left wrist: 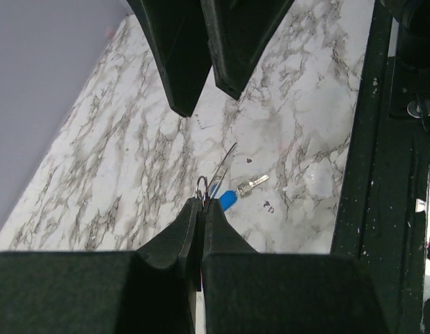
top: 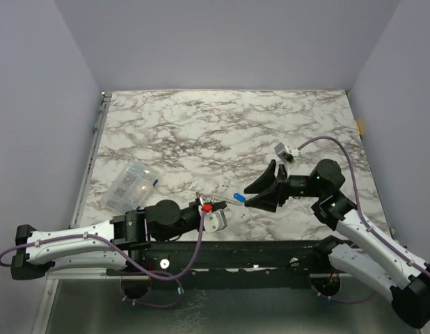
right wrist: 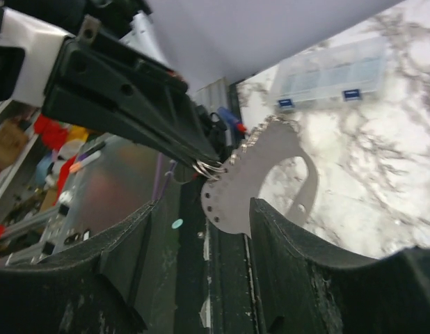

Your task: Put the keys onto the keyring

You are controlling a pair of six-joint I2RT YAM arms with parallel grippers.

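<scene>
My left gripper [top: 202,204] is shut on the small wire loop end of the keyring [right wrist: 251,182], a thin flat grey D-shaped metal loop held off the table. In the left wrist view the fingertips [left wrist: 202,200] pinch the loop, with the keyring [left wrist: 223,165] seen edge-on. The blue-headed key [left wrist: 227,200] shows just past my left fingertips, between the two grippers [top: 238,198]; I cannot tell whether it hangs on the ring. My right gripper [top: 248,197] is open, and the keyring's lower edge sits just in front of its fingertips. Small silver pieces line the keyring's upper edge [right wrist: 260,131].
A clear plastic packet [top: 135,182] lies on the marble table [top: 222,132] at the left, also in the right wrist view [right wrist: 326,69]. The black frame rail [top: 236,250] runs along the near table edge, right below both grippers.
</scene>
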